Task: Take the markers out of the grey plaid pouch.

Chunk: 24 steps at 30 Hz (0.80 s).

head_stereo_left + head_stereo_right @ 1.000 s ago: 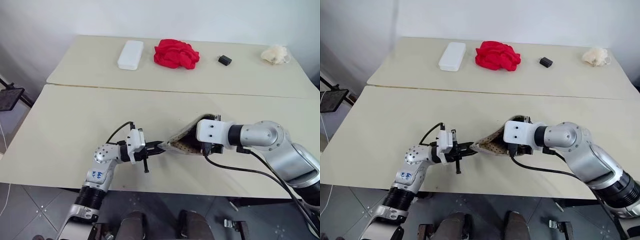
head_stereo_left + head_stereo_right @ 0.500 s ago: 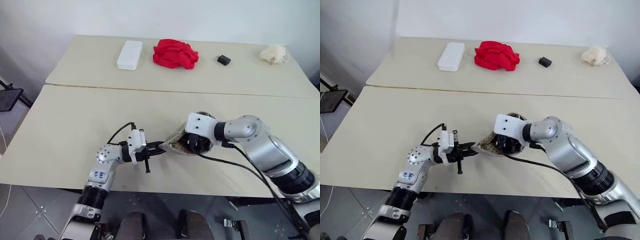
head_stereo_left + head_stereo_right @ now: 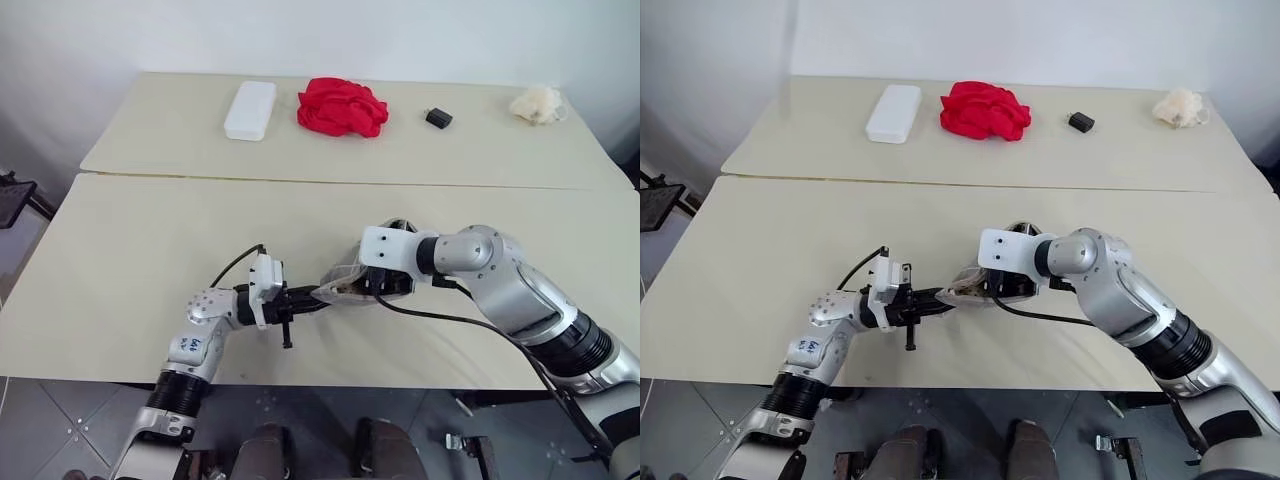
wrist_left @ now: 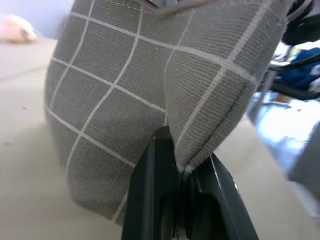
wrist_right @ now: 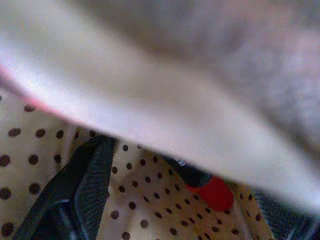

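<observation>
The grey plaid pouch (image 4: 150,95) lies on the near table (image 3: 150,260), around its middle, and serves as the landmark here. It is woven grey fabric crossed by thin white grid lines, soft enough to fold into a pinched ridge, with a tan lining dotted dark brown. Inside it, a red marker (image 5: 216,192) shows against that lining, smooth and rounded at its visible end; a green one cannot be made out. No marker lies outside the pouch, so by my reading the task is at its start: the mouth is held open and reached into, and both markers remain to be drawn out.

At the pouch's left end, the left gripper (image 4: 180,165) is clamped on a seam fold, its black fingers pressed together over the cloth. The right gripper (image 3: 385,283) is pushed into the pouch's mouth with its jaws spread wide, one ribbed black finger (image 5: 85,185) resting on the lining beside the red marker, not closed on it.
</observation>
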Each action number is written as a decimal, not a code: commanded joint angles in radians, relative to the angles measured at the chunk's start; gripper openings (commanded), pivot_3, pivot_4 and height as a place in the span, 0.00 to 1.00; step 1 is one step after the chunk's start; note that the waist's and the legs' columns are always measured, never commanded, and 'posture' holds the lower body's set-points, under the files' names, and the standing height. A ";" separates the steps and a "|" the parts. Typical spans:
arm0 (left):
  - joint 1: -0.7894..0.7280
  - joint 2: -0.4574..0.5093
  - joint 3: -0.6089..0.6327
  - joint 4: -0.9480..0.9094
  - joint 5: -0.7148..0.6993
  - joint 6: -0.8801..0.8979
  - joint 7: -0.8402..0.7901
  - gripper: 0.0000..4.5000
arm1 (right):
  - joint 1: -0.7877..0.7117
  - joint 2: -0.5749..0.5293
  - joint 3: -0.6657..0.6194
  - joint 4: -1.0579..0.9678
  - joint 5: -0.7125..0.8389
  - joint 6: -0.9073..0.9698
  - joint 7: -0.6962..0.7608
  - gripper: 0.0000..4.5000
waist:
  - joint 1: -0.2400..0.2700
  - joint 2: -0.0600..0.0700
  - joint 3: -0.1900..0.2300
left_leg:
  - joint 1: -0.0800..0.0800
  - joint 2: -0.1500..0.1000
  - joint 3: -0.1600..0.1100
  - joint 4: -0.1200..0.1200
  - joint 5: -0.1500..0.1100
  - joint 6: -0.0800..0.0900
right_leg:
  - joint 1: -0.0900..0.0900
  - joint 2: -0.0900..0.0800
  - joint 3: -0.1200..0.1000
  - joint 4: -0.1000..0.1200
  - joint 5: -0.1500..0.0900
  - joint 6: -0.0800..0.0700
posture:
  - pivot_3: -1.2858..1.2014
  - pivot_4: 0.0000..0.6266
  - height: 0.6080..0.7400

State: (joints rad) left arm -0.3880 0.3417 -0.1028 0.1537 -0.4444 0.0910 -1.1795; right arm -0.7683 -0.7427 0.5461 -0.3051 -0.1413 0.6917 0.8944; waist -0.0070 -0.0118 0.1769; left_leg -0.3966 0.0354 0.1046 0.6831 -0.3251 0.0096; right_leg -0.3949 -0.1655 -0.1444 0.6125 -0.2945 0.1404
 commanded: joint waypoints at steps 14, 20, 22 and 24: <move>-0.053 0.078 -0.042 -0.148 -0.161 0.254 -0.222 0.00 | -0.009 -0.235 -0.114 -0.238 0.193 0.309 0.289 0.89 | 0.005 0.001 0.001 | -0.002 0.000 -0.003 0.001 0.000 0.000 | 0.000 0.000 -0.001 -0.001 0.000 0.000 | 0.52 0.24 1.00; -0.082 -0.016 -0.001 0.024 -0.056 0.073 -0.111 0.00 | -0.030 -0.207 -0.096 -0.269 0.268 0.467 0.267 0.89 | 0.009 0.001 0.001 | -0.002 -0.001 -0.003 0.002 0.000 0.000 | 0.001 0.000 -0.001 -0.001 0.000 0.000 | 0.52 0.24 1.00; -0.092 -0.028 0.001 0.093 0.007 -0.025 -0.081 0.00 | -0.043 -0.153 -0.085 -0.245 0.289 0.510 0.236 0.89 | 0.007 0.001 0.000 | -0.002 -0.001 -0.003 0.003 0.000 0.000 | 0.001 0.000 -0.001 -0.001 0.000 0.000 | 0.52 0.24 1.00; -0.098 -0.033 -0.004 0.154 0.070 -0.118 -0.045 0.00 | -0.052 -0.104 -0.075 -0.216 0.309 0.544 0.211 0.89 | 0.006 0.001 0.000 | -0.002 0.000 -0.004 0.003 0.000 0.000 | 0.000 0.000 -0.002 0.000 0.000 0.000 | 0.52 0.24 1.00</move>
State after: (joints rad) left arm -0.4700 0.3179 -0.1170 0.2812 -0.4180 0.0516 -1.2535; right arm -0.8083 -0.8650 0.4651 -0.5259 0.1421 1.2062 1.1203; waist -0.0010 -0.0110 0.1774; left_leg -0.3989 0.0349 0.1009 0.6855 -0.3251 0.0096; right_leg -0.3945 -0.1656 -0.1464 0.6124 -0.2945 0.1404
